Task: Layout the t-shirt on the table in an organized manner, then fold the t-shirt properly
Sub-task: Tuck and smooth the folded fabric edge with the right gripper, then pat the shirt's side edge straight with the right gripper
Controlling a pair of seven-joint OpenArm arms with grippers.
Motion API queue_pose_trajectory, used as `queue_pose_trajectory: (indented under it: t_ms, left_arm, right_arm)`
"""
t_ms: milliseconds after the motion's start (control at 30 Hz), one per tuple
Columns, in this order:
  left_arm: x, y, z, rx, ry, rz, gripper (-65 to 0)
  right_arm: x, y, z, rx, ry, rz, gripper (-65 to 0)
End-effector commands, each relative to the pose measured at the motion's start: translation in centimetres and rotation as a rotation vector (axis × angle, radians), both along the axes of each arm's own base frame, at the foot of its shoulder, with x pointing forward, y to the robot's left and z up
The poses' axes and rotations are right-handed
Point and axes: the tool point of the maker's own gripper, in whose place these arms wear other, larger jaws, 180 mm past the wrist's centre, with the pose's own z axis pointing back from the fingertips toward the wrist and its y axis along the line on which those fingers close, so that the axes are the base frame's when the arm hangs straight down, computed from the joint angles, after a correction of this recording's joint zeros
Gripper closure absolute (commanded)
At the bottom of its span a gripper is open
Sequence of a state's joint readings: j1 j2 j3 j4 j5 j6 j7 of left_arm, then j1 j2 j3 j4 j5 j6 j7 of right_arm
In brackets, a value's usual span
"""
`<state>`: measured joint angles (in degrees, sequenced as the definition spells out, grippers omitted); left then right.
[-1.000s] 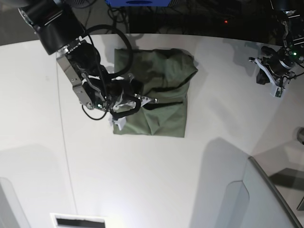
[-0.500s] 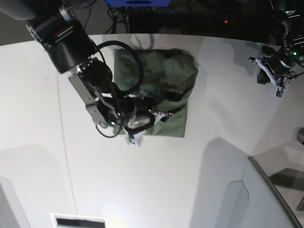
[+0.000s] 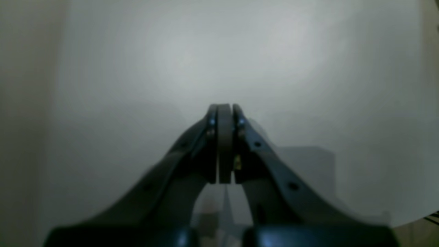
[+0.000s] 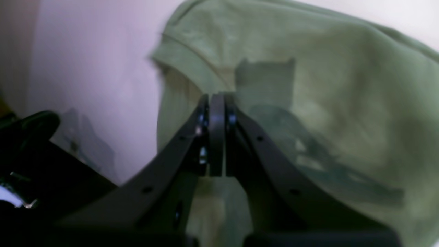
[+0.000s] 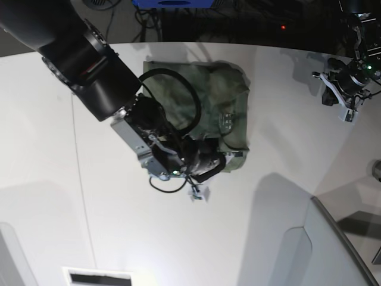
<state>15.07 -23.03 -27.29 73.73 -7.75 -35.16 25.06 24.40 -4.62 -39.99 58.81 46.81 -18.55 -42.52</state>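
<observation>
The olive-green t-shirt (image 5: 221, 98) lies bunched on the white table (image 5: 178, 238) toward its far edge. My right gripper (image 5: 232, 156) is low at the shirt's near right corner, and its black arm covers the shirt's left side. In the right wrist view the right gripper (image 4: 216, 97) is shut, with a hemmed edge of the t-shirt (image 4: 343, 103) running up to its tips and cloth under the fingers. My left gripper (image 5: 344, 95) hovers far right, away from the shirt. In its own view the left gripper (image 3: 224, 107) is shut and empty over bare table (image 3: 291, 51).
A grey translucent panel (image 5: 333, 250) stands at the near right. Dark floor with cables lies beyond the table's curved far edge (image 5: 190, 43). A thin dark seam (image 5: 80, 179) runs down the left side, and a white slotted part (image 5: 98, 277) sits at the near edge.
My right arm has swept right and toward the near side across the shirt, taking cloth along; the shirt's lower right now bulges further right. The left arm has not moved.
</observation>
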Motion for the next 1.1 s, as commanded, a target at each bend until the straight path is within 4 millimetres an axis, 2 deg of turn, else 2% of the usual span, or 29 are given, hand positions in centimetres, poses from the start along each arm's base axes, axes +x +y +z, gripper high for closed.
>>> queue_pose_trajectory:
  t_ms: [0,133,233,367,667,800,967,1067]
  left_arm:
    - [1.0,0.7,1.3,0.014,-0.042,-0.002,0.0]
    - [1.0,0.7,1.2,0.013,-0.041,-0.001,0.0]
    - [1.0,0.7,1.2,0.013,-0.040,-0.002,0.0]
    - [1.9,0.6,1.6,0.013,-0.059,-0.006,0.0]
    - [1.9,0.7,1.7,0.013,-0.061,-0.003,0.0]
    - [1.9,0.5,1.6,0.012,-0.059,-0.007,0.0]
    - [1.9,0.4,1.5,0.010,-0.058,-0.008,0.0]
    - [1.9,0.5,1.6,0.011,-0.060,-0.005,0.0]
  right_arm:
    - [2.1,-1.9,1.3,-0.003,-0.036,-0.066,0.0]
    - [2.2,-6.5,1.1,0.000,-0.013,-0.195,0.0]
    - [2.1,-9.2,0.4,-0.012,-0.004,-0.247,0.0]
    - [2.1,-11.5,-0.7,-0.040,0.016,-0.291,0.0]
    - [2.7,-17.0,-2.9,-0.153,-0.006,-0.362,0.0]
    - [3.0,-16.6,-1.9,-0.135,-0.029,-0.358,0.0]
    - [3.5,-13.1,2.7,-0.026,-0.130,-0.293,0.0]
    - [3.8,-11.1,3.2,0.004,-0.108,-0.271,0.0]
